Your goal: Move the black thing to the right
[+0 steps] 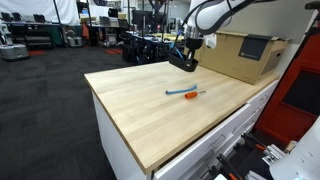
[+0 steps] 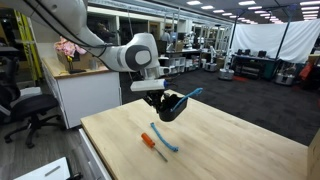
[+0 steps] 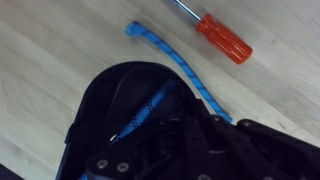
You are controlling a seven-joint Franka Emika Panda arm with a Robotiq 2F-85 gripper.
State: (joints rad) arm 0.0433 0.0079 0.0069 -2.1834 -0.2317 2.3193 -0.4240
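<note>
Exterior view | black thing [image 2: 173,108] tilted in gripper [image 2: 163,99] | stick [image 2: 194,92] points upper-right

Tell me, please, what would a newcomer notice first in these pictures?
The gripper grips the black thing near the edge of the wooden table, with a light-blue stick poking out of it. On the table, an orange-handled screwdriver and a blue strip lie side by side. In an exterior view, a cardboard box stands beside the gripper.
</note>
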